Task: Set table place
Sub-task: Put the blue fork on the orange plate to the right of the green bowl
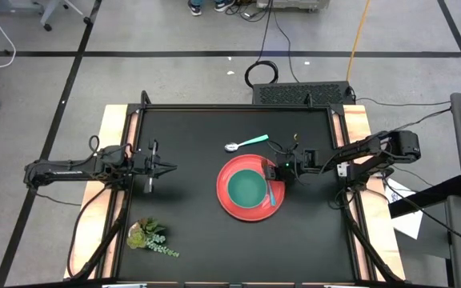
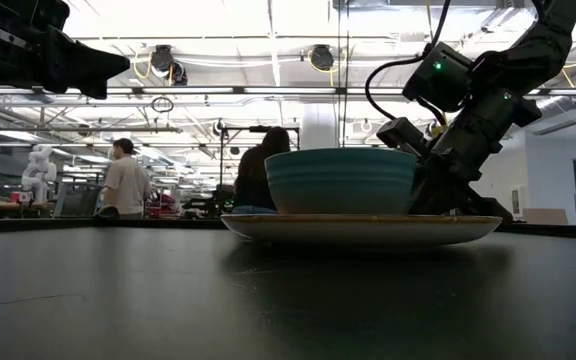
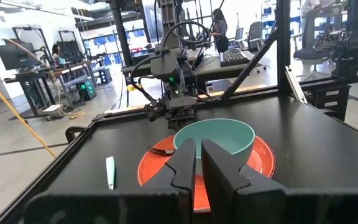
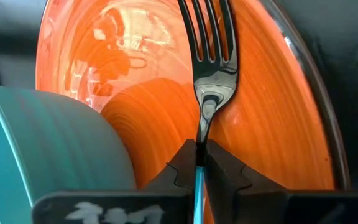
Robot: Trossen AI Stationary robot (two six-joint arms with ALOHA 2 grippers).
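The round red plate lies right of the table's middle, and the teal-green bowl stands in it. A blue-handled fork lies along the plate's right part beside the bowl, tines toward the far edge. The teal-handled spoon lies on the black table beyond the plate. My right gripper reaches in from the right and is shut on the fork. My left gripper hovers shut left of the plate, holding nothing. My right gripper pinches the fork's blue handle just behind the dark neck, between its two fingers. The fingers come slanting down from the table's right. The tines reach out over the plate's floor; whether they rest on it, I cannot tell.
A leafy green plant sprig lies near the table's near left corner. Pale wooden strips run along the left and right sides. Bare black top shows left of and in front of the plate. People stand in the room far beyond the table.
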